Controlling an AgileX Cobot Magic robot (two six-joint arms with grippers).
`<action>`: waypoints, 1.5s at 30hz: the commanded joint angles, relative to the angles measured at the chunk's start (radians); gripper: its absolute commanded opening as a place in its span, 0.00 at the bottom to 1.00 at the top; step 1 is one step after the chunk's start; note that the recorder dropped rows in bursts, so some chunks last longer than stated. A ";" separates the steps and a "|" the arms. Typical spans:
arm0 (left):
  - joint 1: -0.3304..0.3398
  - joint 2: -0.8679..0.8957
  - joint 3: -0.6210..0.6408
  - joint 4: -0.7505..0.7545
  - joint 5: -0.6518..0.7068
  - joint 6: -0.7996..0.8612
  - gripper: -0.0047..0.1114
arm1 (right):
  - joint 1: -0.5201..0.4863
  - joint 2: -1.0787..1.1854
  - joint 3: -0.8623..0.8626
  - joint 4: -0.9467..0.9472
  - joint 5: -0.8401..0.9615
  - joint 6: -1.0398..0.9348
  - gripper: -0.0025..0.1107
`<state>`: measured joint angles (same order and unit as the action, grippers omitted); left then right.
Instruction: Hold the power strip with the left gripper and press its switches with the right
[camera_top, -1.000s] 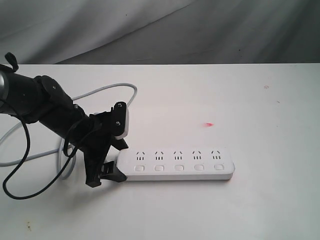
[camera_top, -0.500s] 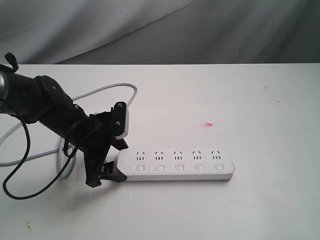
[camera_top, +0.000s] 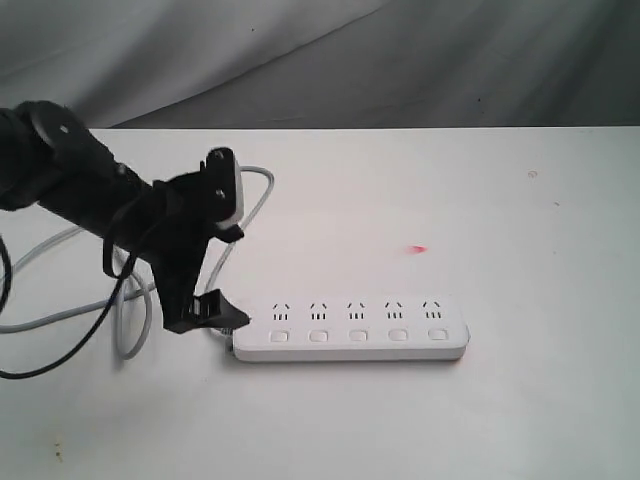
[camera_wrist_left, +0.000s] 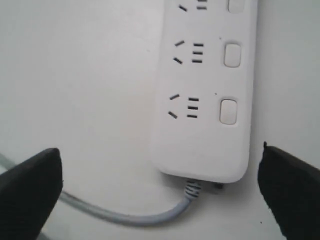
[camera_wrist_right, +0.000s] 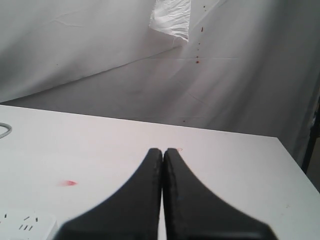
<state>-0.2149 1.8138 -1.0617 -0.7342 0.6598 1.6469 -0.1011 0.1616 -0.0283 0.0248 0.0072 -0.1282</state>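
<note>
The power strip (camera_top: 350, 328) lies flat on the tabletop (camera_top: 500, 200), nearer the front edge than the back and running along it. Its grey cord (camera_top: 128, 335) trails off toward the left edge. The left claw (camera_top: 238, 277) hangs spread wide at the cord end and grips nothing. In the wrist view the rounded end sits between the two black fingers (camera_wrist_left: 30, 192). I cannot tell whether the lower one brushes the casing.

The right claw (camera_wrist_right: 162, 156) is clenched on nothing, its tips pressed together, and is out of sight in the exterior view.

The step in hand looks like withdrawing after the hold. The left claw should keep rising and draw back to the left, leaving the strip where it lies. It should stay open and clear of the strip, with no new squeeze. The right claw has no button left to push and should stay away from the strip.
</note>
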 joint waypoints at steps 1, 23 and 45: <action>-0.004 -0.180 -0.003 0.156 0.027 -0.270 0.90 | -0.006 -0.006 0.005 -0.012 -0.007 0.001 0.02; -0.004 -0.869 -0.001 0.369 0.561 -0.914 0.20 | -0.006 -0.006 0.005 -0.012 -0.007 0.001 0.02; -0.006 -1.334 0.310 0.767 -0.055 -1.242 0.05 | -0.006 -0.006 0.005 -0.012 -0.007 0.002 0.02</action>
<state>-0.2149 0.5699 -0.8428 -0.0757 0.7037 0.5266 -0.1011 0.1616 -0.0283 0.0248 0.0072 -0.1282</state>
